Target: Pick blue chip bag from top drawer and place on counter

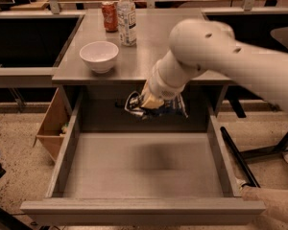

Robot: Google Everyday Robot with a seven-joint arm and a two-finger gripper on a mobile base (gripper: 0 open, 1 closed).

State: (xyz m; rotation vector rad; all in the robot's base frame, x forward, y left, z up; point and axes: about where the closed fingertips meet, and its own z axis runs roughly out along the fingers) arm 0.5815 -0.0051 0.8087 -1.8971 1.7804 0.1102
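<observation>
The blue chip bag [134,105], crumpled dark blue foil with white lettering, hangs in the air above the back of the open top drawer [139,166], just below the counter's front edge. My gripper [151,102] is shut on the bag, mostly hidden behind my white arm [206,47], which reaches in from the right. The drawer floor holds nothing. The grey counter [153,51] lies behind and above the bag.
A white bowl [99,56] sits on the counter's left front. A red soda can [109,17] and a clear bottle [127,17] stand at the counter's back left. A cardboard box [53,126] sits on the floor left of the drawer.
</observation>
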